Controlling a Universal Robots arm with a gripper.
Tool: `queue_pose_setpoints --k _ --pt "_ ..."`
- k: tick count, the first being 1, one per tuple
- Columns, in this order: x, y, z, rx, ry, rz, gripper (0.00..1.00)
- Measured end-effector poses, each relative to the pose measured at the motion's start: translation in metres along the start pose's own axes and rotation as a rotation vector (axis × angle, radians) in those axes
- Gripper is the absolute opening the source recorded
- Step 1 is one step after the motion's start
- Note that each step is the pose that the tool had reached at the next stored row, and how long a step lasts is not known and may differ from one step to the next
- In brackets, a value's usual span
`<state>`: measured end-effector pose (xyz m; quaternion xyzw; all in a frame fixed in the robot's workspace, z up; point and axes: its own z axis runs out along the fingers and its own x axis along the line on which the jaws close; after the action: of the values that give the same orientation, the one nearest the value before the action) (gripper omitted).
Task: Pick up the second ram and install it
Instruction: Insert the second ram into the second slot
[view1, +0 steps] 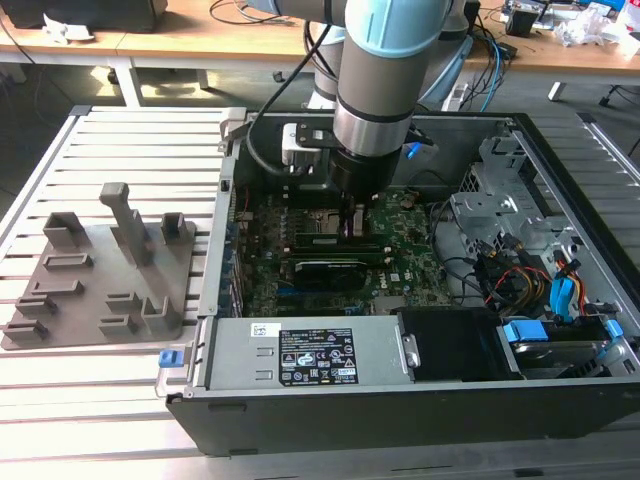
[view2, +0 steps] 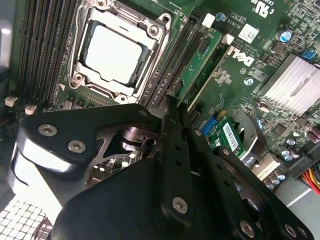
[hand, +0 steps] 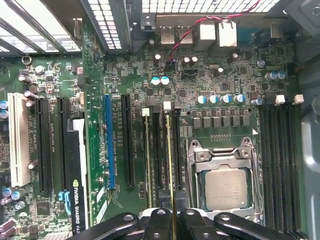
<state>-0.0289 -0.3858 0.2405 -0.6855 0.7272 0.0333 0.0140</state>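
In the first wrist view the second ram (hand: 169, 160) is a thin green stick seen edge-on, standing in a memory slot beside the CPU socket (hand: 227, 187). My gripper (hand: 171, 217) is shut on its near part, one finger on each side. Another stick (hand: 147, 160) stands in a slot one over, farther from the socket. The second wrist view has the gripper (view2: 172, 107) pressed together over the slots, with a green stick (view2: 200, 57) beside it and the CPU socket (view2: 112, 47) beyond. In the exterior view the gripper (view1: 350, 212) reaches down onto the motherboard (view1: 410, 265) inside the open case.
A grey plastic tray (view1: 90, 290) with upright posts lies on the slatted table at the exterior view's left. The case holds a power supply (view1: 300, 355) in front, a metal drive cage (view1: 500, 200) and coloured cables (view1: 520, 275) on the right. A graphics card (hand: 77, 175) sits nearby.
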Motion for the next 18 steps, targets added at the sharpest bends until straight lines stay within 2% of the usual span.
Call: queue_pose_setpoints --k 9,18 --pt "-0.0015 0.0029 0.0141 -0.0002 0.0003 0.0 0.14" --pt "-0.0015 0.0036 0.019 0.0 0.0002 0.0 0.14"
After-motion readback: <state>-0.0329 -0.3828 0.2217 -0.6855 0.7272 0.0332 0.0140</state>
